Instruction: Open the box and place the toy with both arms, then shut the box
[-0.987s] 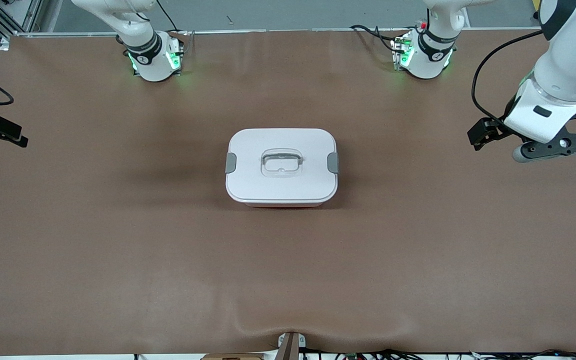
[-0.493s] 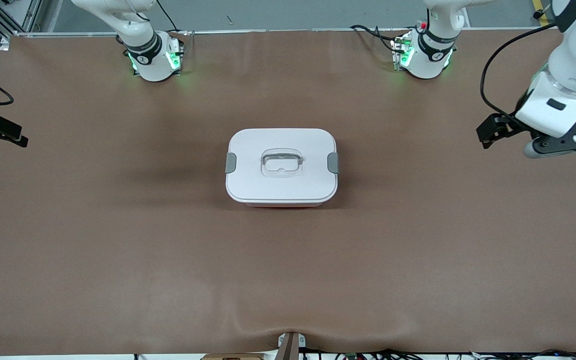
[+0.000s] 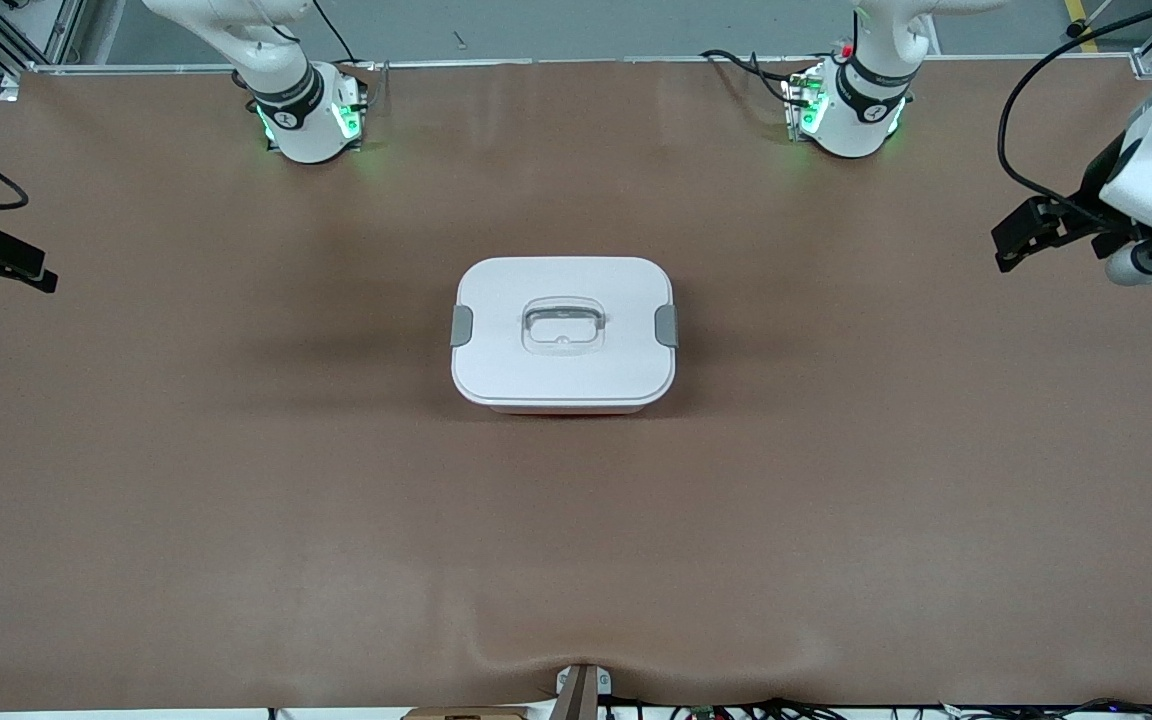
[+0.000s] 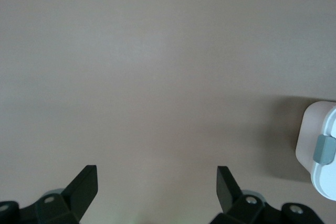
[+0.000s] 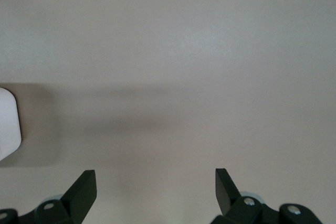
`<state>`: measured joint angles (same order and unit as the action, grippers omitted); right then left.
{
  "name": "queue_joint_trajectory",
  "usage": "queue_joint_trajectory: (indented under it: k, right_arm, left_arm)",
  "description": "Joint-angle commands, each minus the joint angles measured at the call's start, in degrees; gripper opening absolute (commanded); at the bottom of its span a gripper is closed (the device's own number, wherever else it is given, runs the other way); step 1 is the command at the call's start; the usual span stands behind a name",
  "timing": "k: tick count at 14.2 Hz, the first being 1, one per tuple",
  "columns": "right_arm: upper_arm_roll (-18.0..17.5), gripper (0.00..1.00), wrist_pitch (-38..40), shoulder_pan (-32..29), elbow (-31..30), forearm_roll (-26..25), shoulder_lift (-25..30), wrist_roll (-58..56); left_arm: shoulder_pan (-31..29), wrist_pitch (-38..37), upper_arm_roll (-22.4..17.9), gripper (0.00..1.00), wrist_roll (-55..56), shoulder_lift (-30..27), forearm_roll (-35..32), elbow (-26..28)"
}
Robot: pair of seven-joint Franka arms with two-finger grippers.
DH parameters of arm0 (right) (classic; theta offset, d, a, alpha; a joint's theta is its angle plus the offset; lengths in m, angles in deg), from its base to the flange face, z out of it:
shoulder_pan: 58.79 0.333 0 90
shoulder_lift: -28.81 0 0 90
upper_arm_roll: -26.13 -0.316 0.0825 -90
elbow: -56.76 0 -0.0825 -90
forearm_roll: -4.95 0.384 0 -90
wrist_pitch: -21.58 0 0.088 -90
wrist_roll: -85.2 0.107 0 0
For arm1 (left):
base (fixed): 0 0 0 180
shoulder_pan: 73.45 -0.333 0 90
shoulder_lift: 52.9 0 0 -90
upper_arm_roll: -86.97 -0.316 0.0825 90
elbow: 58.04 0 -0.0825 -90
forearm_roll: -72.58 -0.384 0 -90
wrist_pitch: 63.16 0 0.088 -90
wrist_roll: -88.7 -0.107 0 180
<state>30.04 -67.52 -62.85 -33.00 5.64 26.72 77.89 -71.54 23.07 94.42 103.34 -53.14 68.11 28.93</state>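
Observation:
The box (image 3: 563,335) stands in the middle of the table with its white lid shut. One grey clip (image 3: 461,326) sits on each short side, and a clear handle (image 3: 562,326) lies in the lid's centre. The toy is out of view. My left gripper (image 4: 156,174) hangs open and empty over bare table toward the left arm's end, with a corner of the box (image 4: 317,150) in its view. In the front view its hand (image 3: 1151,255) shows near the edge. My right gripper (image 5: 155,177) waits open and empty over the right arm's end, with an edge of the box (image 5: 8,124) in its view.
A brown mat (image 3: 236,480) covers the whole table and bulges slightly at the near edge (image 3: 576,650). Both arm bases (image 3: 311,115) (image 3: 851,110) stand with green lights along the edge farthest from the front camera. Cables run from the left arm's hand.
The left arm's hand has drawn away from the box, toward its own end of the table and toward the bases. The box and the right arm have not moved.

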Motion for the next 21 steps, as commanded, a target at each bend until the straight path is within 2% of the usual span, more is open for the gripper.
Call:
queue_joint_trajectory:
  k: [1,5,12,21]
  right_arm:
    - [-0.5,1.0,0.3,-1.0,-0.5,-0.6,0.6,-0.6]
    - [-0.5,1.0,-0.1,-1.0,-0.8,-0.6,0.4,-0.6]
    - [-0.5,1.0,2.0,-1.0,-0.7,-0.5,0.7,-4.9]
    - [-0.7,1.0,2.2,-0.7,-1.4,-0.3,0.6,-5.2]
  left_arm:
    - [0.5,0.2,-0.9,1.0,-1.2,-3.5,2.9,3.7]
    - [-0.1,0.1,-0.9,1.0,-7.6,-3.5,3.2,3.6]
    - [-0.7,0.1,-1.0,1.0,-7.8,-3.1,3.3,3.3]
    - [-0.9,0.2,-1.0,1.0,-8.1,-2.8,3.2,1.9]
